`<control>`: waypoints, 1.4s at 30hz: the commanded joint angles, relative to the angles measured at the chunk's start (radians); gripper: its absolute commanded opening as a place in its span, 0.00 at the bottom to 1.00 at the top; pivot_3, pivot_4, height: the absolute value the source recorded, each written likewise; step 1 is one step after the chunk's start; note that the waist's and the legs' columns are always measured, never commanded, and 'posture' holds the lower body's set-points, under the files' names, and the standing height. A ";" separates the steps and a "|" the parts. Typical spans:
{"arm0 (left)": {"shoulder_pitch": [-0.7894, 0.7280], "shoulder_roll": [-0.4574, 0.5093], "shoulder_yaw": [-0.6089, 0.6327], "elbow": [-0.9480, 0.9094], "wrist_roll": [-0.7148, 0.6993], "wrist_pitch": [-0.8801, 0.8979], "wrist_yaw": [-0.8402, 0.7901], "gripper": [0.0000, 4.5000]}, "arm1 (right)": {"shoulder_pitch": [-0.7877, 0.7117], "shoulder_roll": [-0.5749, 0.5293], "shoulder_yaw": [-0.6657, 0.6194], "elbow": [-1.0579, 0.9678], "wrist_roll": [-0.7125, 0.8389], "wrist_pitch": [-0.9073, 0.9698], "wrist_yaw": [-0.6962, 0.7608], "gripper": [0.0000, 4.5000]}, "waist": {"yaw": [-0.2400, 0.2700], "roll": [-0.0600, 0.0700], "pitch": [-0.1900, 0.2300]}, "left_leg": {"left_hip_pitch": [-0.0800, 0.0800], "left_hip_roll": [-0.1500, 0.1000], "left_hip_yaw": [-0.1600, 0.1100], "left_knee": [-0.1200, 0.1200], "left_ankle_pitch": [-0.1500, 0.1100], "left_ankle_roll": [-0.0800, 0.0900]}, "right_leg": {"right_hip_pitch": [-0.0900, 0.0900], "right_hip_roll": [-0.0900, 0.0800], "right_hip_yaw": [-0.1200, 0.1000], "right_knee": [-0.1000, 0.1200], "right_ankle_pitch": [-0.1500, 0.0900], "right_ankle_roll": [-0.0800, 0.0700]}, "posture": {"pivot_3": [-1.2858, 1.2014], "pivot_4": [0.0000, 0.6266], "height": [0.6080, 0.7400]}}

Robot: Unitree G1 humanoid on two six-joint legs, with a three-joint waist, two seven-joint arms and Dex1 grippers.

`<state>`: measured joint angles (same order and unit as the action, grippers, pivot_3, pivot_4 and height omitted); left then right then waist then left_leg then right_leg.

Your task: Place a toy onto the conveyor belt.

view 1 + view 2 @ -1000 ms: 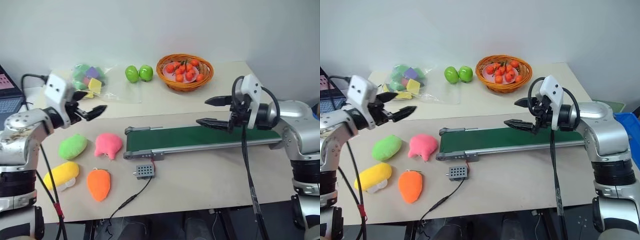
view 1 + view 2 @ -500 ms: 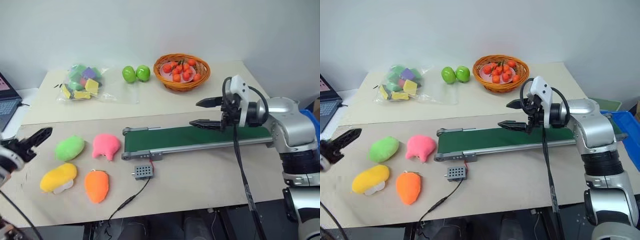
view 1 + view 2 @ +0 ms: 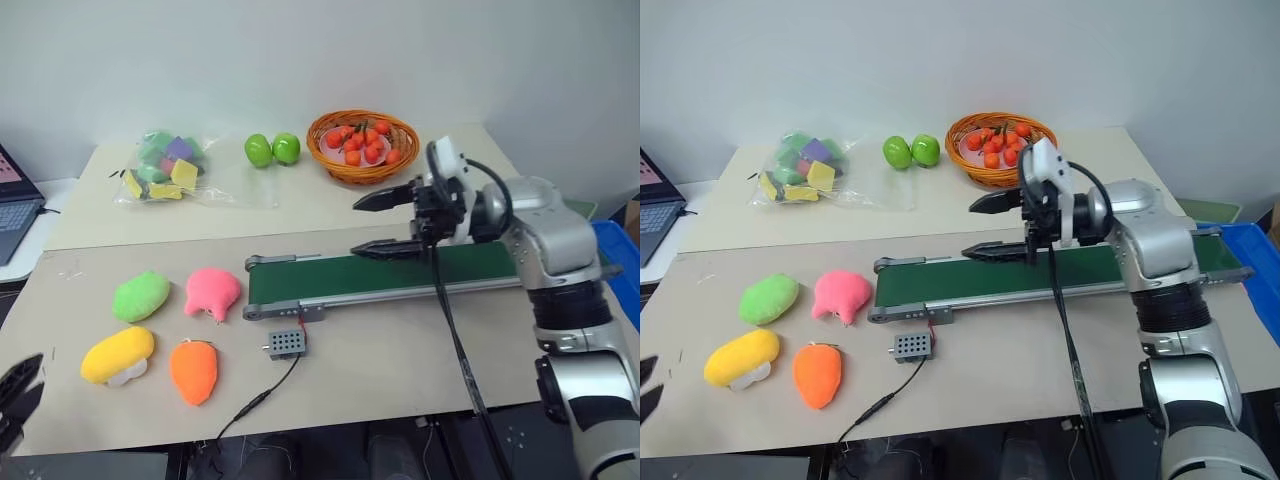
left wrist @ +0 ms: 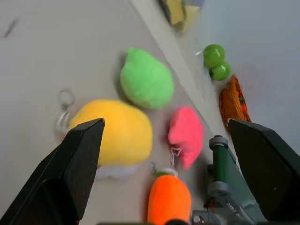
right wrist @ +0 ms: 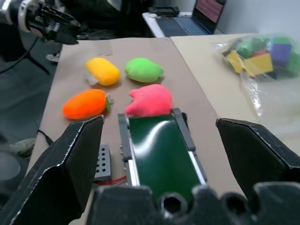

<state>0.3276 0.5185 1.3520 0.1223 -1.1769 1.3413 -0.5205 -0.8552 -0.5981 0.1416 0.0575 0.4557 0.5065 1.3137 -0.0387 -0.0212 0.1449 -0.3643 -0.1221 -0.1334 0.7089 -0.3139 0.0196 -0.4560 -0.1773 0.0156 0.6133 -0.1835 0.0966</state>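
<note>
The toy (image 3: pixel 118 355) is a yellow oval plush with a whitish patch on its near underside, lying on the table (image 3: pixel 400 350) near the left front edge, beside the orange plush (image 3: pixel 195 370) and in front of the green plush (image 3: pixel 140 296). Since a second ago the left gripper (image 3: pixel 18 388) has dropped back from above the plush toys to the table's left front corner, fingers spread, holding nothing. The right gripper (image 3: pixel 378 223) has shifted left over the conveyor belt (image 3: pixel 330 277), released and empty. A small grey box with a black cable lies in front of the belt's left end.
</note>
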 commanded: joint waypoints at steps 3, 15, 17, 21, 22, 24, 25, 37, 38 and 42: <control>0.056 -0.048 -0.019 0.109 -0.049 -0.036 -0.029 1.00 | -0.030 0.023 0.004 -0.030 0.008 0.001 0.004 1.00 | 0.004 0.000 0.000 | 0.000 0.000 0.000 0.000 0.000 0.000 | 0.000 0.000 0.000 0.000 0.000 0.000 | 0.52 0.24 1.00; -0.093 -0.102 -0.205 0.201 -0.045 -0.177 -0.029 1.00 | -0.070 -0.028 -0.008 -0.049 0.005 0.037 0.029 1.00 | 0.021 -0.001 -0.001 | 0.003 0.001 0.003 0.000 -0.003 0.000 | 0.001 0.001 0.000 0.000 0.000 -0.001 | 0.52 0.24 1.00; -0.113 -0.103 -0.228 0.216 -0.039 -0.198 -0.028 1.00 | -0.065 -0.039 -0.012 -0.058 0.006 0.043 0.025 1.00 | 0.021 -0.001 -0.001 | 0.002 0.001 0.003 0.000 -0.004 0.000 | 0.000 0.001 0.000 0.000 0.000 -0.001 | 0.52 0.24 1.00; -0.142 -0.099 -0.259 0.237 -0.036 -0.236 -0.031 1.00 | -0.054 -0.058 -0.019 -0.080 0.012 0.057 0.011 1.00 | 0.019 -0.001 -0.001 | 0.003 0.002 0.005 0.000 -0.004 0.001 | -0.001 0.001 0.000 0.000 0.000 -0.001 | 0.52 0.24 1.00; -0.146 -0.096 -0.265 0.241 -0.034 -0.247 -0.032 1.00 | -0.051 -0.062 -0.021 -0.085 0.013 0.061 0.007 1.00 | 0.020 -0.001 -0.001 | 0.003 0.002 0.005 0.000 -0.004 0.001 | 0.000 0.001 0.000 -0.001 0.000 -0.001 | 0.52 0.24 1.00; -0.158 -0.082 -0.264 0.263 -0.037 -0.263 -0.031 1.00 | -0.044 -0.070 -0.025 -0.096 0.014 0.066 -0.001 1.00 | 0.022 -0.001 -0.001 | 0.003 0.002 0.005 0.000 -0.004 0.001 | 0.000 0.001 0.000 0.000 0.000 -0.001 | 0.52 0.24 1.00; -0.161 -0.074 -0.264 0.273 -0.035 -0.271 -0.032 1.00 | -0.042 -0.072 -0.026 -0.101 0.014 0.069 -0.004 1.00 | 0.023 -0.001 -0.001 | 0.003 0.002 0.005 0.000 -0.004 0.001 | 0.000 0.001 0.000 0.000 0.000 -0.001 | 0.52 0.24 1.00; -0.215 -0.063 -0.328 0.283 -0.032 -0.334 -0.019 0.59 | -0.037 -0.077 -0.023 -0.112 0.007 0.073 -0.030 1.00 | 0.024 -0.001 -0.001 | 0.003 0.002 0.006 0.000 -0.005 0.001 | 0.000 0.001 0.000 -0.001 0.000 -0.001 | 0.52 0.24 1.00; -0.222 -0.067 -0.331 0.274 -0.042 -0.329 -0.013 0.53 | -0.038 -0.077 -0.020 -0.110 0.005 0.071 -0.030 1.00 | 0.025 -0.001 -0.001 | 0.003 0.002 0.006 0.000 -0.005 0.001 | 0.000 0.001 0.000 -0.001 0.000 -0.001 | 0.52 0.24 1.00; -0.239 -0.074 -0.324 0.277 -0.058 -0.338 0.015 0.17 | -0.039 -0.076 -0.017 -0.108 0.002 0.067 -0.032 1.00 | 0.026 -0.001 -0.001 | 0.003 0.002 0.006 0.000 -0.005 0.001 | 0.000 0.001 0.000 -0.001 0.000 -0.001 | 0.52 0.24 1.00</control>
<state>0.0985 0.4395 1.0183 0.4211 -1.2056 1.0087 -0.5134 -0.8830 -0.6666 0.1457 -0.0301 0.4526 0.5807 1.2840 -0.0129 -0.0222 0.1441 -0.3612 -0.1197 -0.1279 0.7089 -0.3185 0.0206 -0.4562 -0.1765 0.0153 0.6127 -0.1832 0.0951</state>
